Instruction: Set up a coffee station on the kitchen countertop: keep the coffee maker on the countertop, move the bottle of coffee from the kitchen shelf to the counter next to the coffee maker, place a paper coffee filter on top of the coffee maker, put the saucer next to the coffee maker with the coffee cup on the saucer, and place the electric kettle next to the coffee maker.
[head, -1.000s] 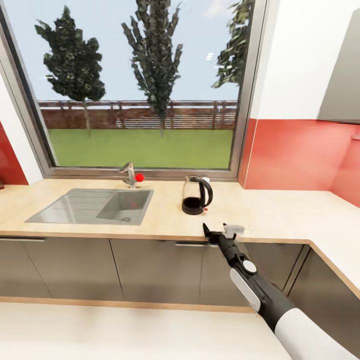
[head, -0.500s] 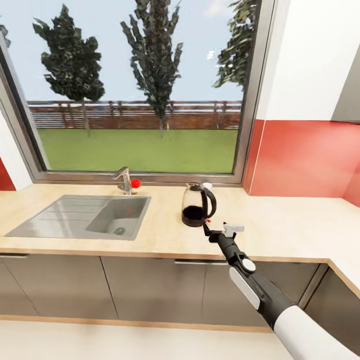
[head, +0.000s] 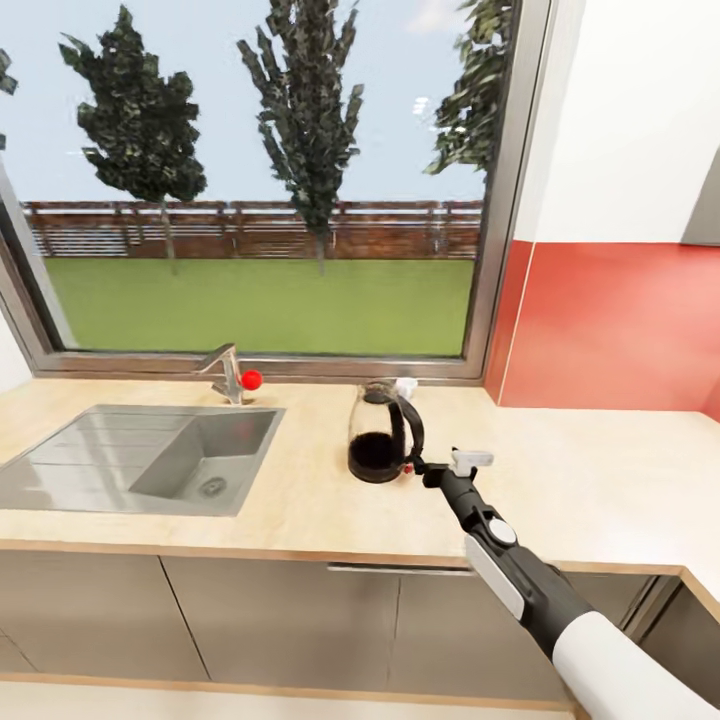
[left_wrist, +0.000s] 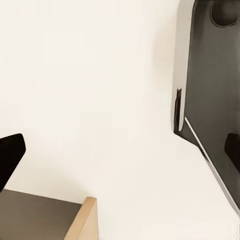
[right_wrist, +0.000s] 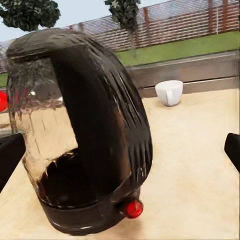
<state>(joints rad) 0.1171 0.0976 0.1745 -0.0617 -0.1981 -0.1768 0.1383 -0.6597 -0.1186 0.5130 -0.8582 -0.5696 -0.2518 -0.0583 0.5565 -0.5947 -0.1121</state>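
Early stage, I'd judge. Electric kettle (head: 383, 433) stands on the surface (head: 560, 490) w/ no coffee maker near; coffee cup (right_wrist: 169, 92) sits behind it by the window. Right gripper (head: 437, 467) just right of kettle handle, fingers spread, empty. Left gripper fingers (left_wrist: 10, 157) spread too.

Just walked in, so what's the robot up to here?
The right gripper is open and reaching toward the handle of the kettle, not yet gripping it. The kettle stands on the countertop right of the sink, below the window. A cup sits behind it, near the window ledge.
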